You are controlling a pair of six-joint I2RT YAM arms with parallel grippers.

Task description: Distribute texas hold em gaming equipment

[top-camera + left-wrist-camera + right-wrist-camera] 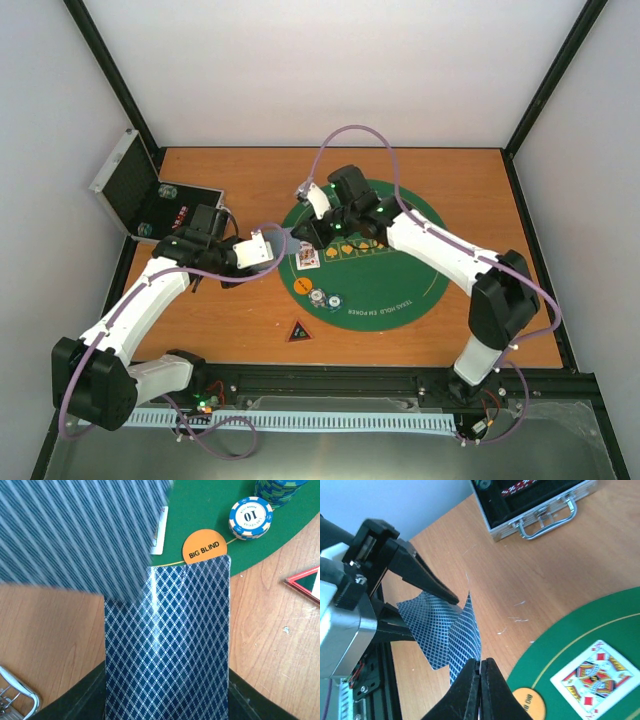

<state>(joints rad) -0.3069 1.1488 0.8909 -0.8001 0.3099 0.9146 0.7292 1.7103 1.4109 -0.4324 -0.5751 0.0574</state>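
Overhead, hands: left hand (254,265) and right hand (303,233) meet at the left rim of the green mat (400,290) on the worktop (450,180).
Overhead, pieces: chips (325,298) on the mat; triangle (299,331) just off it.
Left wrist, left hand: partly closed, clamping the deck (167,645).
Left wrist, beyond the deck: orange disc (202,550) at the mat's edge.
Right wrist, right hand: pinched fully together on the bent top card (467,630).
Right wrist, mat: face-up card (592,677).

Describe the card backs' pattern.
The cards carry a blue diamond lattice, clearest in the left wrist view.
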